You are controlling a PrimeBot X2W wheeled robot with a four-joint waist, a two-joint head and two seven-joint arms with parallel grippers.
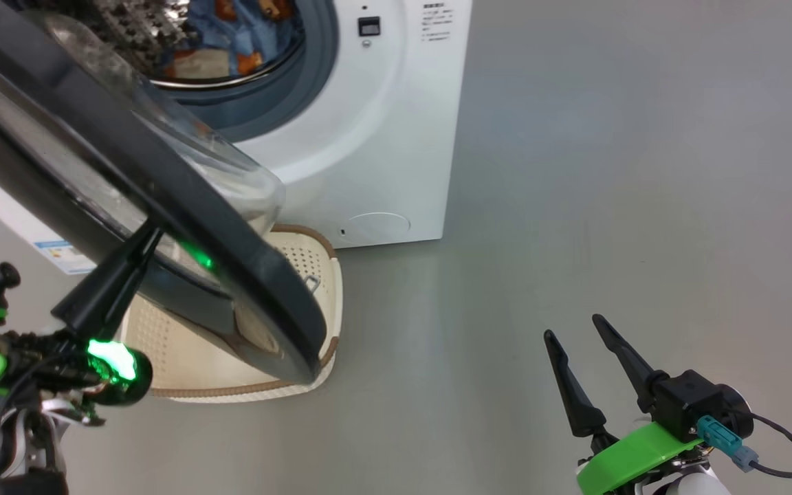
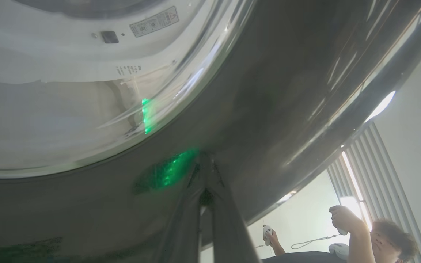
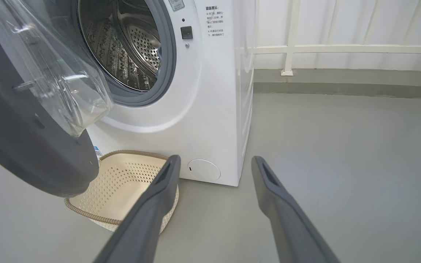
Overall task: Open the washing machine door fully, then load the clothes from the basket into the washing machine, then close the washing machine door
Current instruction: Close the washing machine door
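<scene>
The white washing machine (image 1: 382, 137) (image 3: 203, 109) stands with its drum exposed, and the light-blue printed clothes (image 1: 231, 38) lie inside the drum. The big black washing machine door (image 1: 245, 275) (image 2: 269, 91) (image 3: 20, 146) hangs partly open over the cream basket (image 1: 303, 265) (image 3: 122, 179), which holds nothing that I can see. My left gripper (image 1: 152, 234) (image 2: 205, 159) is shut, its tips pressed against the door's outer black face. My right gripper (image 1: 573, 326) (image 3: 215, 159) hovers open over the floor to the right, with nothing between its fingers.
Grey floor (image 1: 609, 172) stretches to the right of the washer. A white railing and wall (image 3: 342, 47) run behind it. A person (image 2: 345, 233) holding controllers shows past the door's edge in the left wrist view.
</scene>
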